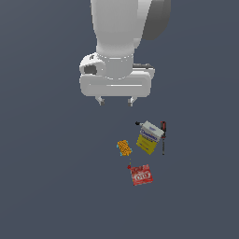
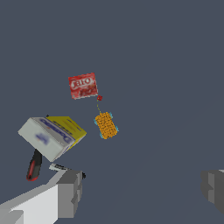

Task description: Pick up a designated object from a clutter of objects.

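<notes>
The designated object, a yellow carton with a white top and blue lettering (image 1: 148,138), stands on the grey floor; it also shows in the wrist view (image 2: 51,134). Around it lies the clutter: a flat red packet (image 1: 141,174) (image 2: 82,85), a small orange block (image 1: 124,147) (image 2: 106,125), a red-and-black screwdriver (image 1: 163,134) (image 2: 34,165) and a thin marker (image 2: 61,167) mostly hidden behind the carton. My gripper (image 1: 115,101) (image 2: 142,188) hangs open and empty well above the floor, up and toward the exterior view's left of the carton.
A small red dot on a thin stalk (image 1: 129,166) (image 2: 99,98) sits between the orange block and the red packet. The rest is flat dark grey floor (image 1: 56,177).
</notes>
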Available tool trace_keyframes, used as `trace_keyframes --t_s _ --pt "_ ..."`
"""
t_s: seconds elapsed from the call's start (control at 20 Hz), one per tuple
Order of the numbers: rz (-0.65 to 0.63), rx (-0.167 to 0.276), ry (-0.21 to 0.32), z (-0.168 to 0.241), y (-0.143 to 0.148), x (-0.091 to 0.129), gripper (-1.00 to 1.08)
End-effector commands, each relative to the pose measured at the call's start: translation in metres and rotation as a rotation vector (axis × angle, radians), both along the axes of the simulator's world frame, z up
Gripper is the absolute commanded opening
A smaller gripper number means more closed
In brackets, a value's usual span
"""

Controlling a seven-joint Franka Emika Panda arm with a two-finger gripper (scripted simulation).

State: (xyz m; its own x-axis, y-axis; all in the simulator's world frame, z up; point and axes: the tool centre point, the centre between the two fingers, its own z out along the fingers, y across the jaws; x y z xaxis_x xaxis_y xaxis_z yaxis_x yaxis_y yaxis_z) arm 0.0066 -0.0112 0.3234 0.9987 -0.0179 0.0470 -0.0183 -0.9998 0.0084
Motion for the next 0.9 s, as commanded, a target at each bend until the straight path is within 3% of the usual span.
trace_keyframes --t_s 0.0,0.4,0.85 --pt "0.0 0.0 0.0 0.0 0.0 0.0 1.0" --pt "-0.011 -0.023 0.048 -0.015 -0.006 -0.007 1.0" --pt "0.018 -0.025 0.05 -0.019 -0.002 -0.006 1.0"
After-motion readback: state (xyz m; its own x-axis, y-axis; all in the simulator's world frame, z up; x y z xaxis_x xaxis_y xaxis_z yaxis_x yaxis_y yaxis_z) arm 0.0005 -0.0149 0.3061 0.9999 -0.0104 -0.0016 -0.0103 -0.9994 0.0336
